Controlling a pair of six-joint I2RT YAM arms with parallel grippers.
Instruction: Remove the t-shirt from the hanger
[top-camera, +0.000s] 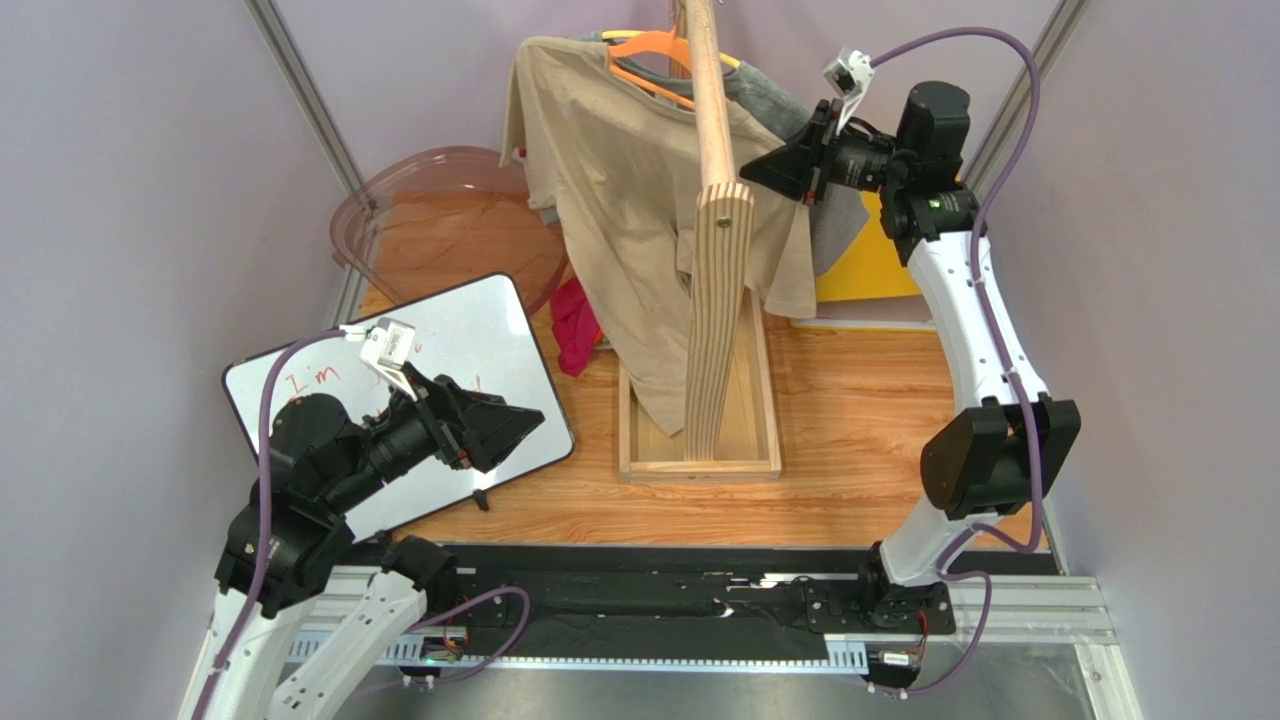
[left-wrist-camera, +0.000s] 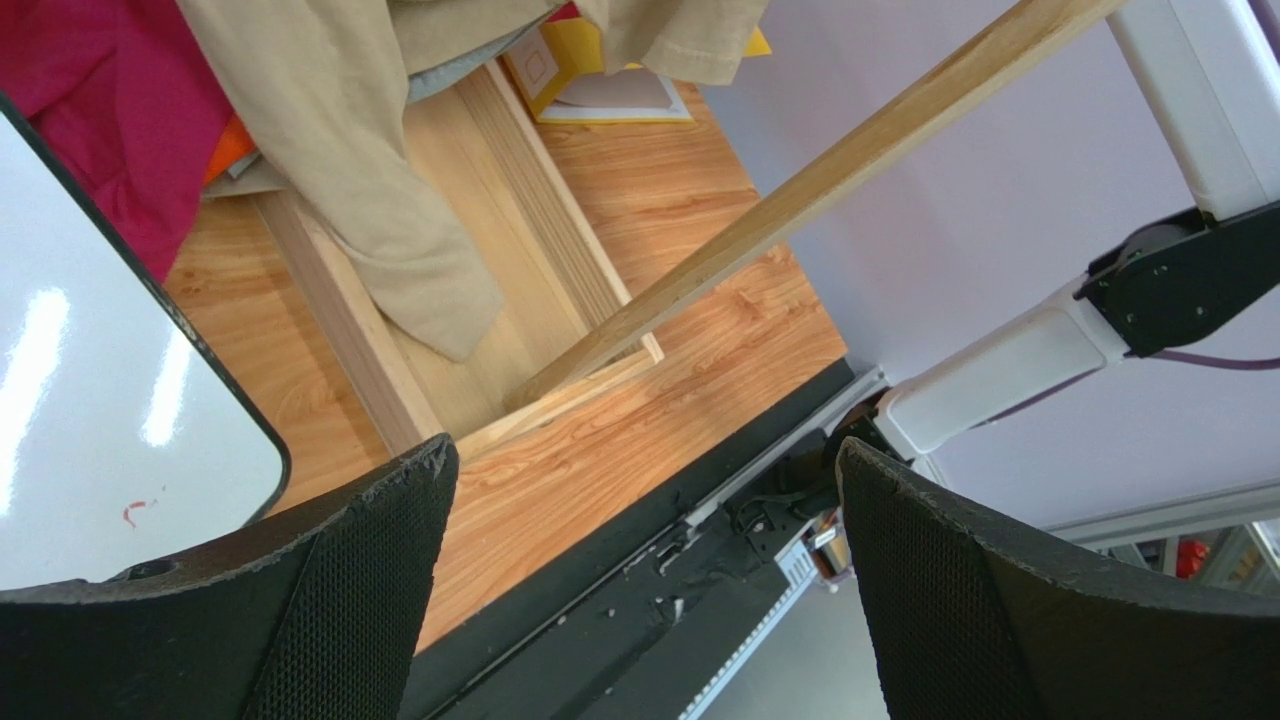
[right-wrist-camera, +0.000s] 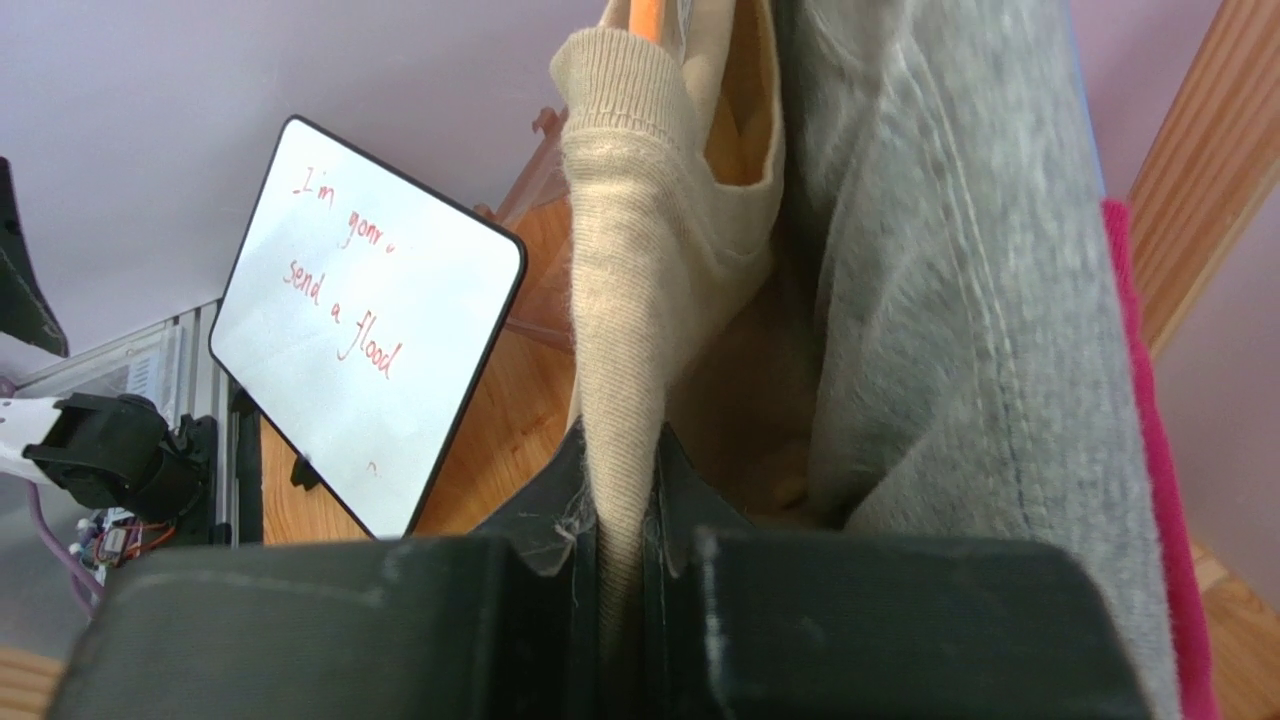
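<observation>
The t-shirt (top-camera: 631, 195) hangs on the orange hanger (top-camera: 649, 57) at the upper centre of the top view, but removal is well under way: the right tool (right-wrist-camera: 616, 555) pinches a fold of its beige cloth, while the left tool (left-wrist-camera: 646, 450), lower left, gapes wide and empty.

Bright even light, whiteboard (left-wrist-camera: 90, 435) glare, soft shadows

Right claw (right-wrist-camera: 616, 518) pinches the t-shirt (right-wrist-camera: 616, 300) fold; orange sliver above, perhaps hanger (right-wrist-camera: 643, 18).
</observation>
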